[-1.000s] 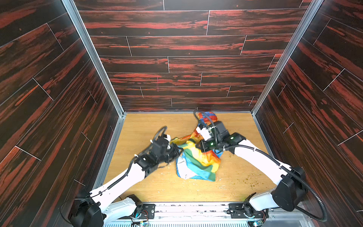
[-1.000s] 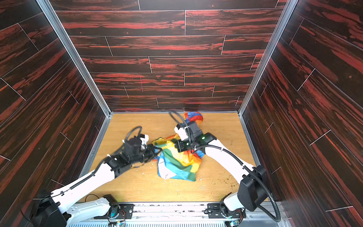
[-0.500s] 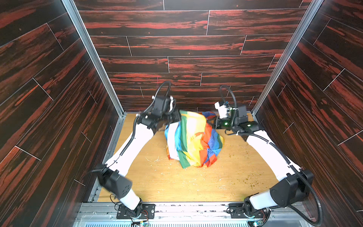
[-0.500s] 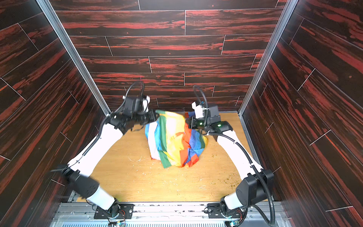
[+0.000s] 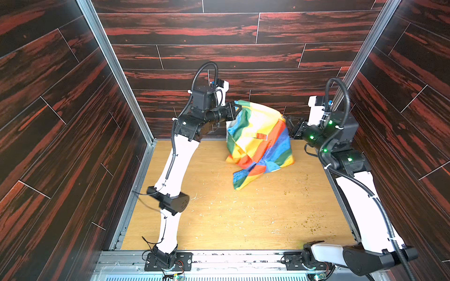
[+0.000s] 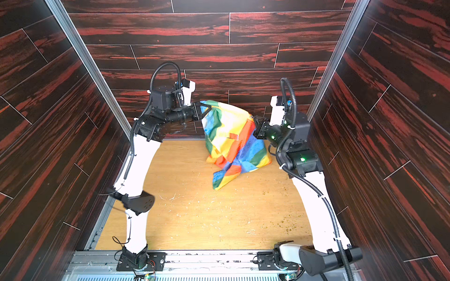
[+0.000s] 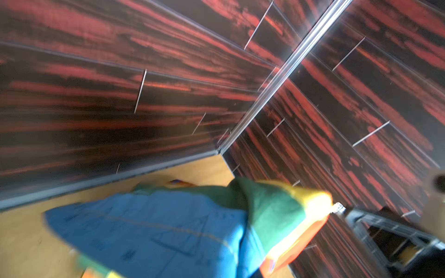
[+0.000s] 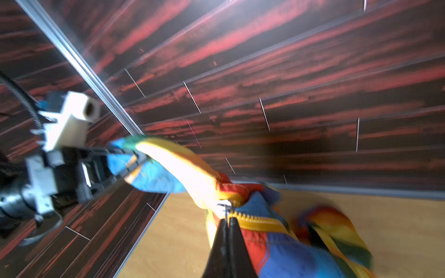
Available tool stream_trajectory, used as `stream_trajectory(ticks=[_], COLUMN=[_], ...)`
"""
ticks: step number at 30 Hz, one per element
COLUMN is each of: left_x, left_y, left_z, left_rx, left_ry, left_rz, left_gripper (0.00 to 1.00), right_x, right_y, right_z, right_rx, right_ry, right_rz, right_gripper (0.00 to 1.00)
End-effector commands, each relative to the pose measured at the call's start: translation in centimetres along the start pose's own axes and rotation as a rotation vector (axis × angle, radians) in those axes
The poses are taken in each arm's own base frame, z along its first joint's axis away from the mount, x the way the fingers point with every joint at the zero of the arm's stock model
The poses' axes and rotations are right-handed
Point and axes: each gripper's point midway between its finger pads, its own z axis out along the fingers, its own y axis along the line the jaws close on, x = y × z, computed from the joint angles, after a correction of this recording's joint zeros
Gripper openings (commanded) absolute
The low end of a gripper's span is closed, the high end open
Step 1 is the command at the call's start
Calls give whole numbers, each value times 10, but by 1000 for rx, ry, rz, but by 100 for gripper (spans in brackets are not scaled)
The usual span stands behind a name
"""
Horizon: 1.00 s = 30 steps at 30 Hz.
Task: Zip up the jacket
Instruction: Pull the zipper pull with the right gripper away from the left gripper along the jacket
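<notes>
**Ana:** What is at the near edge of the counter (image 5: 219,233)?

**Ben:** The left arm (image 5: 170,170) and the right arm (image 5: 360,199) are fixed there, one toward each near corner. Small crumbs (image 5: 314,226) lie scattered on the wood, more of them toward the near right corner.

**Ana:** And where is the jacket (image 5: 258,141)?

**Ben:** It is lifted over the far half of the counter, a little right of the middle and close to the far edge. It hangs between the two hands in loose folds, with blocks of green, yellow, orange, red and blue. Its lowest tip points down toward the middle of the counter. I cannot tell if it touches the wood.

**Ana:** What about the left hand (image 5: 236,110)?

**Ben:** It is closed on the upper corner of the jacket, on green and blue fabric. The right wrist view shows this grip too, but blurred.

**Ana:** And the right hand (image 5: 288,121)?

**Ben:** It is closed as well, and it holds the other upper end of the jacket. In the right wrist view its fingers (image 8: 237,248) are pressed together at the end of the yellow zipper (image 8: 255,220). A small metal piece (image 8: 225,206) shows just beyond the tips.

**Ana:** What is behind them?

**Ben:** The back wall (image 5: 231,56), made of dark planks with red streaks.
</notes>
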Motion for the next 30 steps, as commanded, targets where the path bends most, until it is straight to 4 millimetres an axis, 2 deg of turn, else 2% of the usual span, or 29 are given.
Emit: stream_trajectory(ticks=[1,4,5,9,12,15,18,21,26,30], left_x=[3,53,61,116,153,186,212,234,262,270], left_y=[58,105,112,165,190,201,209,220,250,268], left_z=[-30,-31,-41,-62,-73,-80,-89,-100,-132,-156], left_rx=[-224,-349,-382,-505,-544,-563,-586,-634,-777,-860], left_ry=[-35,63,71,150,212,277,320,352,389,378], left_rz=[-17,-76,-83,-184,-259,-300,-331,-346,-392,-429], left_gripper=[0,0,0,0,0,0,0,0,0,0], right_x=[50,119,139,230,283,322,342,350,345,332], right_y=[-42,-58,-63,-84,-89,-90,-93,-101,-125,-151], right_z=[21,40,43,44,39,35,32,30,31,33], right_rx=[109,83,82,84,64,59,69,103,214,295], right_ry=[136,296,336,495,596,677,714,724,708,674], right_rz=[38,116,140,239,291,313,318,309,264,265], right_gripper=[0,0,0,0,0,0,0,0,0,0])
